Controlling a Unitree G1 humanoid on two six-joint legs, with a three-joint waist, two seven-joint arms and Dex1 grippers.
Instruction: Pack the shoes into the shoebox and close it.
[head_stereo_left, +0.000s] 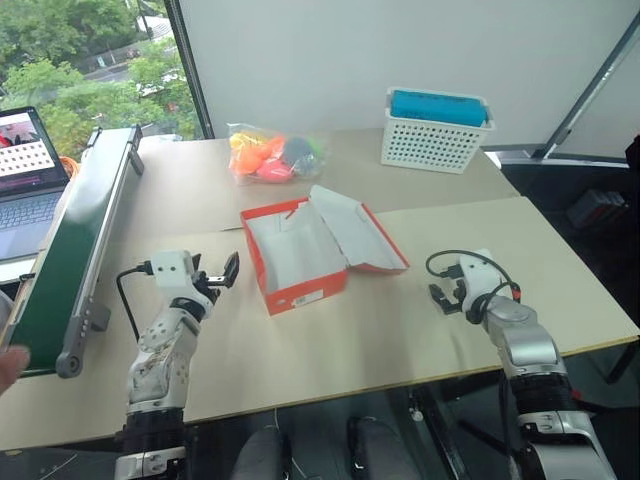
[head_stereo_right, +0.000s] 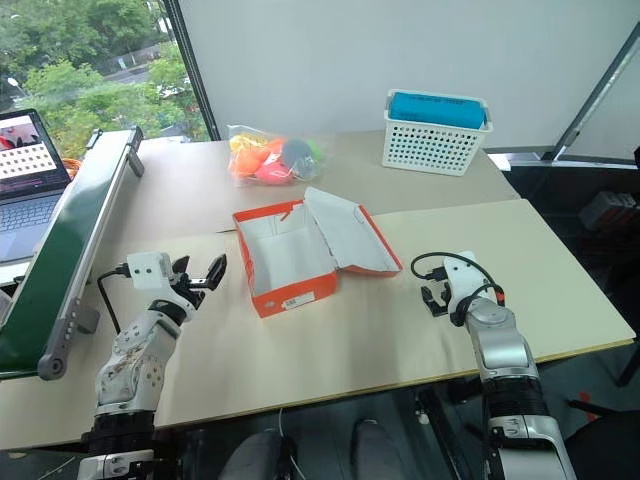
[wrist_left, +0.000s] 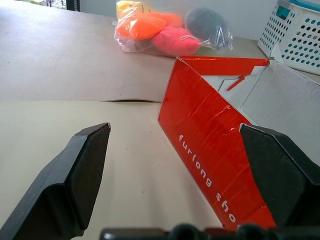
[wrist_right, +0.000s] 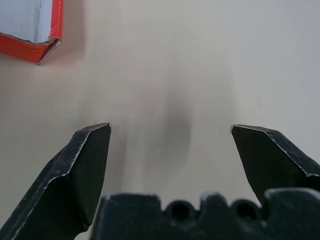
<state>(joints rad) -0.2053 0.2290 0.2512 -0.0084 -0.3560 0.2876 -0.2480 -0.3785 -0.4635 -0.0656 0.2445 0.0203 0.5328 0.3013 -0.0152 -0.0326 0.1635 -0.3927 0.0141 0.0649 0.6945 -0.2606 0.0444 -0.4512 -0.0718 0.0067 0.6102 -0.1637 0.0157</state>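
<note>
The shoebox is orange-red with a white inside and stands open in the middle of the table. Nothing lies in it. Its lid leans out to the right. The shoes are out of view. My left gripper hovers open just left of the box, level and pointing at its long orange side; nothing is between its fingers. My right gripper is open over bare tabletop to the right of the box, tilted downward, with a corner of the lid ahead of it.
A bag of orange and pink items lies behind the box. A white mesh basket holding a blue object stands at the back right. A long green board and a laptop lie along the left. A person's hand shows at the left edge.
</note>
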